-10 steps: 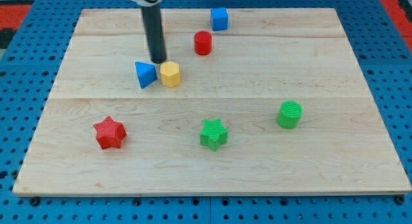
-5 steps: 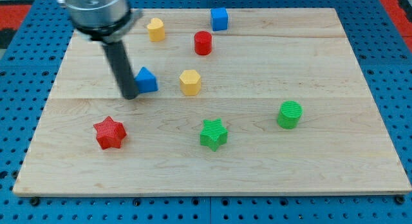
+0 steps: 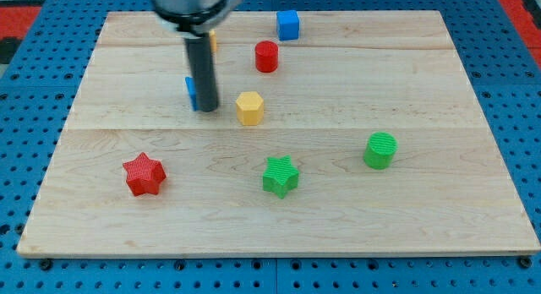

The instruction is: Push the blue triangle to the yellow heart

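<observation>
My tip (image 3: 205, 109) rests on the board just at the bottom-right of the blue triangle (image 3: 190, 91). The dark rod stands in front of the triangle, so only a thin blue strip shows at the rod's left side. The yellow heart (image 3: 212, 40) lies toward the view's top, above the triangle, and is almost wholly hidden behind the rod; only a sliver shows at the rod's right edge. Whether the tip touches the triangle cannot be told.
A yellow hexagon (image 3: 249, 107) sits just right of the tip. A red cylinder (image 3: 266, 56) and a blue cube (image 3: 288, 24) lie at the top middle. A red star (image 3: 143, 174), a green star (image 3: 280, 176) and a green cylinder (image 3: 380, 150) lie lower down.
The yellow hexagon was first shoved right, away from the triangle. My tip then swung from the triangle's left to its bottom-right, and the triangle has shifted slightly toward the top.
</observation>
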